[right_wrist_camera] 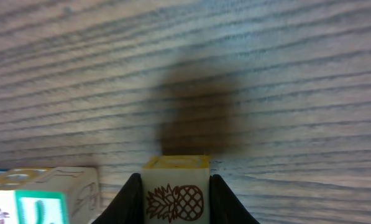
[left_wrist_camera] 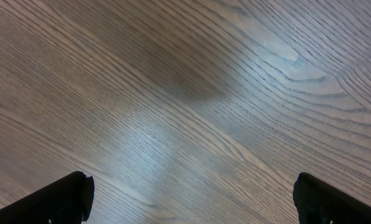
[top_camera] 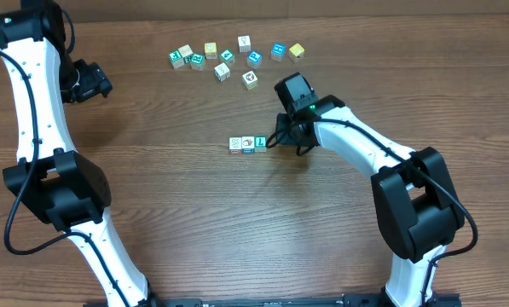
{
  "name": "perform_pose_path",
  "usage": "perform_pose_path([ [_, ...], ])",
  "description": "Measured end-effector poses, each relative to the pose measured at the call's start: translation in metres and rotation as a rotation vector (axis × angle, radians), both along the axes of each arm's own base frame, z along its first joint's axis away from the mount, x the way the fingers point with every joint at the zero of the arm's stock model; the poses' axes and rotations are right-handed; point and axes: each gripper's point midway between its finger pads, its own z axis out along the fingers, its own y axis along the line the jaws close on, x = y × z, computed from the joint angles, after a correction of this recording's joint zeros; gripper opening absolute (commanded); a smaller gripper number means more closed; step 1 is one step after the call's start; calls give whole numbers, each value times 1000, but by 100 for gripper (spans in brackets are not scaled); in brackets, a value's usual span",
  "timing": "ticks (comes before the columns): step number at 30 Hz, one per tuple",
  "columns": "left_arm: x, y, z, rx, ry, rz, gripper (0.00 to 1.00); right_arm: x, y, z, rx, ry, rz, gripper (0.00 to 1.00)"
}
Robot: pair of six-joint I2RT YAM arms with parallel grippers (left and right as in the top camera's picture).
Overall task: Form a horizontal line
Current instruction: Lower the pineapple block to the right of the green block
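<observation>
Near the middle of the surface [top_camera: 194, 213], a little right of centre, lies the horizontal line [top_camera: 248, 144]: three small whitish cubes showing from overhead, set edge to edge. Runs left to right across the overhead view, long axis roughly parallel to the near edge. Shows orange, brown and teal pictures on top, too small to read.

Just beside the right end of that row sits the right claw [top_camera: 278, 139], reaching in from the right. Is closed down on a pineapple cube [right_wrist_camera: 176, 198]. In the wrist view, presses dark fingers [right_wrist_camera: 128, 200] against both side faces. Keeps the brown pineapple drawing on its side toward the camera, with a yellowish top face above it. Casts a dark shadow on the wood just beyond.

To the left in that view stands a neighbouring cube [right_wrist_camera: 45, 194] of the row, with a green-and-teal picture face, close by. Touching or a sliver apart: cannot tell, with a finger across the gap. From overhead, cannot make out the held cube under the claw.

At the far left, well apart from the row, hangs the left claw [left_wrist_camera: 191, 186]. Is spread wide, grips nothing, frames only bare wood grain between its tips.

Along the far side, well apart from the row, lie loose cubes [top_camera: 227, 55], scattered and turned every which way.
</observation>
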Motion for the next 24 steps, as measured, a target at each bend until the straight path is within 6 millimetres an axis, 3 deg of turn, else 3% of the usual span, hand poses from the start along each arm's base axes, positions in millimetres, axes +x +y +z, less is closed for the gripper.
perform_pose_path([
  [13, 0, 0, 0, 0, 0, 0, 100, -7, 20, 0, 20, -8, 35, 18],
  [24, 0, 0, 0, 0, 0, 0, 99, -7, 20, 0, 26, -5, 19, 19],
])
